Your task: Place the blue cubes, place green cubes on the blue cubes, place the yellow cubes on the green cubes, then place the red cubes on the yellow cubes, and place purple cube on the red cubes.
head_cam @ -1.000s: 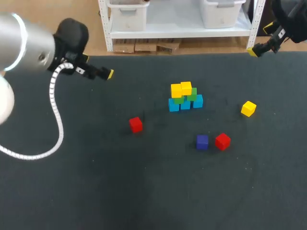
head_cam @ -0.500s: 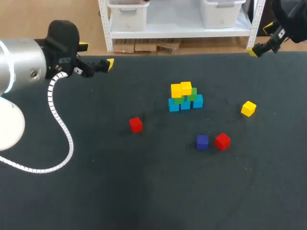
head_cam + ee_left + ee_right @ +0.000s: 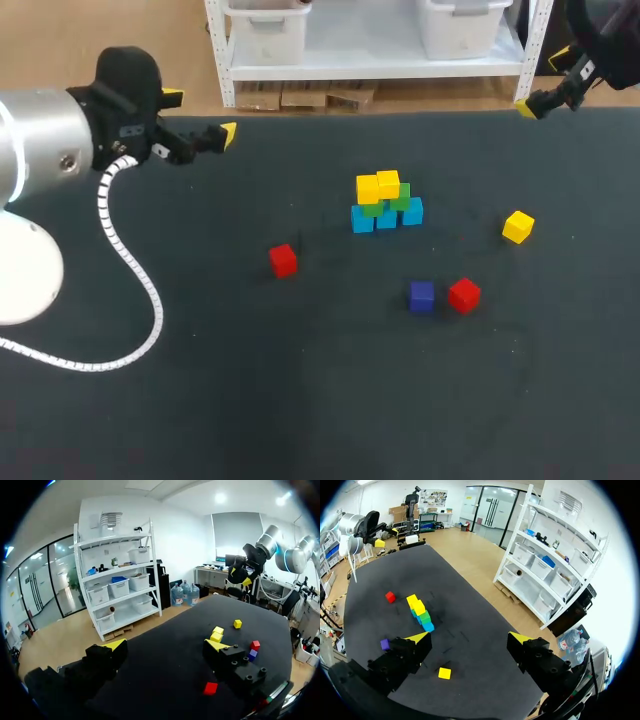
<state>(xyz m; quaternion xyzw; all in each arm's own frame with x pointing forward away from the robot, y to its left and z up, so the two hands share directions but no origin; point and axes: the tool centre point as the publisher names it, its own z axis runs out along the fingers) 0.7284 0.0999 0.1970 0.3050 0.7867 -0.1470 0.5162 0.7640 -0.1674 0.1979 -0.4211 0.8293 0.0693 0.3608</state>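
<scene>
**Left arm at the far-left edge; cubes unmoved**

Head view: The left pincer (image 3: 200, 115) hangs over the far edge of the table (image 3: 300, 400) at about 10 o'clock. Its fingers are apart and hold nothing. A second ago it was at about the same spot, a little lower, and in the last half second it has barely shifted. The right pincer (image 3: 543, 82) sits past the far edge at about 1 o'clock, fingers apart and empty, where it was before.

The stack stands a little beyond the table's middle. It has three blue cubes (image 3: 387, 218) in a row on the table, green cubes (image 3: 403, 197) on them, and two yellow cubes (image 3: 368, 188) on top. Taken from the stack:
- The loose yellow cube (image 3: 517, 227) lies at 3 o'clock, well apart.
- The left red cube (image 3: 283, 260) lies at 8 o'clock.
- The purple cube (image 3: 421, 296) lies at 5 o'clock, with the right red cube (image 3: 464, 295) just beside it at its own 3 o'clock.

No cube has moved since the earlier frames.

Left wrist view: The fingers stand wide apart with nothing held between the tips. With 12 straight ahead of the pincer, the stack shows at about 1 o'clock, just past one yellow tip. The loose yellow cube lies farther out on the same side. The right red cube and the purple cube lie touching or nearly so, beside that finger. The left red cube lies on the table between the fingers, close to the same finger.

Right wrist view: The fingers are wide apart. The stack lies ahead at about 11 o'clock, with the left red cube beyond it. The purple cube lies beside one finger, and the loose yellow cube lies on the table between the fingers.
</scene>
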